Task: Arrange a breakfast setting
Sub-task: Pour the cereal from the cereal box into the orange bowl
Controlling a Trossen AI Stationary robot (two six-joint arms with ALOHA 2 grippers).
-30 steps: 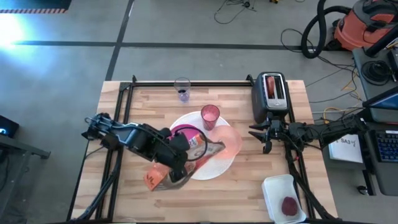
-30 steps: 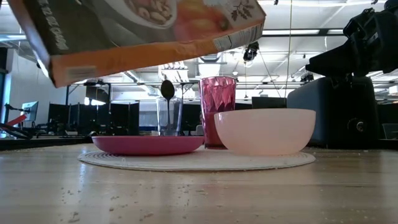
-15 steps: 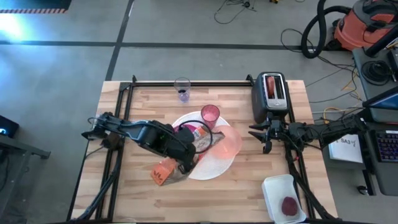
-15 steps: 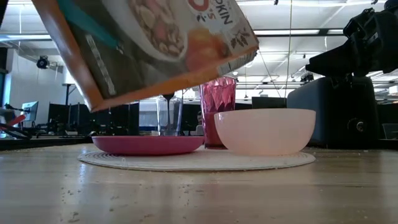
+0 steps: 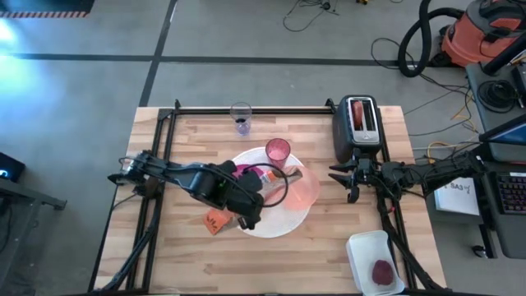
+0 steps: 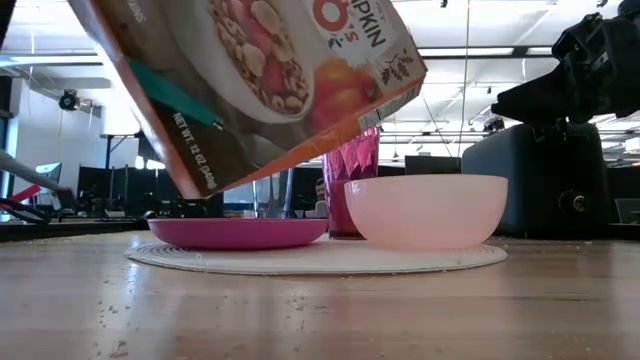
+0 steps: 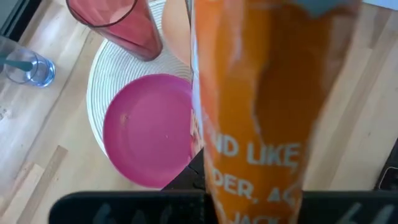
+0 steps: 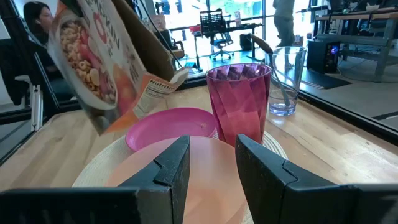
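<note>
Orange cereal box (image 6: 260, 85): pinched in the left claw (image 5: 233, 206), tilted, hanging above the magenta plate (image 7: 149, 127).
Step in hand (judged): pouring cereal; the box mouth should reach over the translucent pink bowl (image 6: 425, 210) before tipping further.
Setting: plate, bowl and pink tumbler (image 8: 239, 102) stand together on the big white round disc (image 5: 283, 222), mid-counter (image 5: 181, 255).
Right claw (image 8: 211, 165): spread, empty, waiting beside the toaster (image 5: 359, 123).
</note>
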